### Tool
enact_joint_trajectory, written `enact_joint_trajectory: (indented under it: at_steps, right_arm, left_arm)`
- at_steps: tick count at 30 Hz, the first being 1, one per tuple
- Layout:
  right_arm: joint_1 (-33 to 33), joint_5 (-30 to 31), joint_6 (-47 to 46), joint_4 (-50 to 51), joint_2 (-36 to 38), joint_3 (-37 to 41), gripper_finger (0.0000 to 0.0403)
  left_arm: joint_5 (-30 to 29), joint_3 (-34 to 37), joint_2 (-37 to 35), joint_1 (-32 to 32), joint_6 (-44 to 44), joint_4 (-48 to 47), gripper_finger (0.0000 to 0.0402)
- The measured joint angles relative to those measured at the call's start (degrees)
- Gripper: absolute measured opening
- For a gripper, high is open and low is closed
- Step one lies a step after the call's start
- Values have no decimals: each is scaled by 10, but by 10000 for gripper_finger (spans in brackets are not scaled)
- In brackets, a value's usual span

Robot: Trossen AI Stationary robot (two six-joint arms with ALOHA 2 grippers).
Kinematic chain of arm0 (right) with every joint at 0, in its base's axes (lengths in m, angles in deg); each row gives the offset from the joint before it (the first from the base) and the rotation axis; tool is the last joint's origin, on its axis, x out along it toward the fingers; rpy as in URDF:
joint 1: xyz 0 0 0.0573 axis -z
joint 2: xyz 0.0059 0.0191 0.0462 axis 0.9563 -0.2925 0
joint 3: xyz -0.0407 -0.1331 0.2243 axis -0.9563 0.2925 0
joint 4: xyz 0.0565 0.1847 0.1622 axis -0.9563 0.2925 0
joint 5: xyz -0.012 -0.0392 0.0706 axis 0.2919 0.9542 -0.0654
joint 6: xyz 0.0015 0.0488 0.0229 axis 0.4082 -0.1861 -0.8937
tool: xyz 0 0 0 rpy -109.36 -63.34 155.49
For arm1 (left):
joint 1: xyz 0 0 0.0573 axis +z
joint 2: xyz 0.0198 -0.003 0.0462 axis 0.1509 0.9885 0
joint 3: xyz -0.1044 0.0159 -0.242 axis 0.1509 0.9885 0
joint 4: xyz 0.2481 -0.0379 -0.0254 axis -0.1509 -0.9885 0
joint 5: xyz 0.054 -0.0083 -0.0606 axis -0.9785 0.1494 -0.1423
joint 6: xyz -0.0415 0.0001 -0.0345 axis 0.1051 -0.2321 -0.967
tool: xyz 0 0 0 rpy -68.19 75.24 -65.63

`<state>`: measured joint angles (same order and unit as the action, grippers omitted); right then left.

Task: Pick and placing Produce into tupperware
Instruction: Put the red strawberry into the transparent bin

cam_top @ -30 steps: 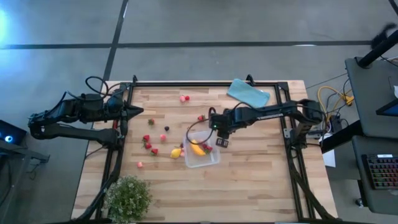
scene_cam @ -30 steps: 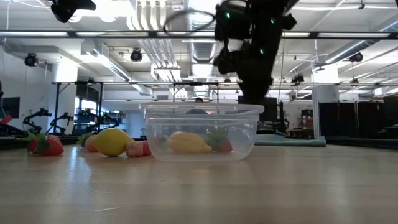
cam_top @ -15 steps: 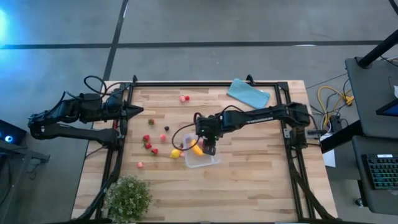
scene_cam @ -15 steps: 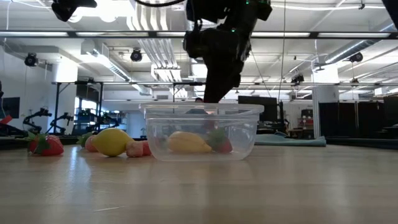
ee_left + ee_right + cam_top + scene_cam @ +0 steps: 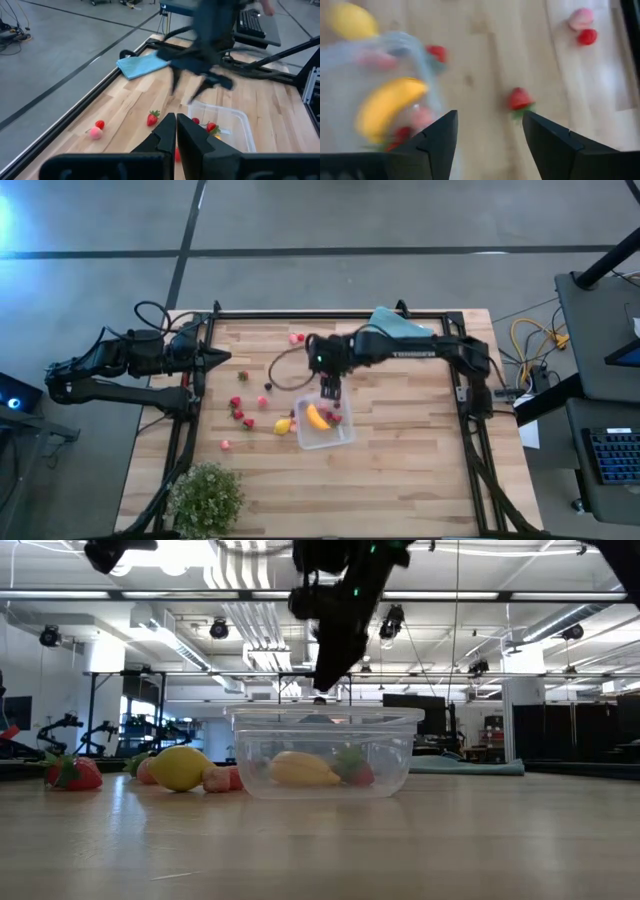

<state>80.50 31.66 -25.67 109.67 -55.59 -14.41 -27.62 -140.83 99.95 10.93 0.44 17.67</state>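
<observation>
One clear tupperware (image 5: 325, 428) sits near the middle of the wooden counter (image 5: 400, 470), holding one yellow banana (image 5: 316, 417) and at least two red strawberry pieces (image 5: 334, 418). One yellow lemon (image 5: 283, 426) lies just beside the box's left wall. Roughly eight small red and pink pieces are scattered on the counter to the left and beyond, including a strawberry (image 5: 520, 98) near the box and a pink-and-red pair (image 5: 296, 337) by the far edge. The right tool (image 5: 331, 388) hovers above the box's far rim, its fingers spread wide and holding nothing. The left tool (image 5: 238, 359) waits at the counter's left edge, fingers pressed together. One teal cloth (image 5: 399, 329) and one green plant (image 5: 207, 498) occupy opposite corners.
</observation>
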Motion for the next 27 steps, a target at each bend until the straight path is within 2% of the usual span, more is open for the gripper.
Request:
enact_joint_trajectory:
  at_steps: [6,13,27]
  right_arm:
    - [61,-37,92,26,-78,-46,215]
    - [79,-39,170,75,-157,-125,215]
    - [81,-42,156,73,-186,-138,215]
  left_arm:
    - [0,0,0,0,0,7,0]
    - [0,0,-2,0,0,7,0]
    - [0,0,-2,0,0,7,0]
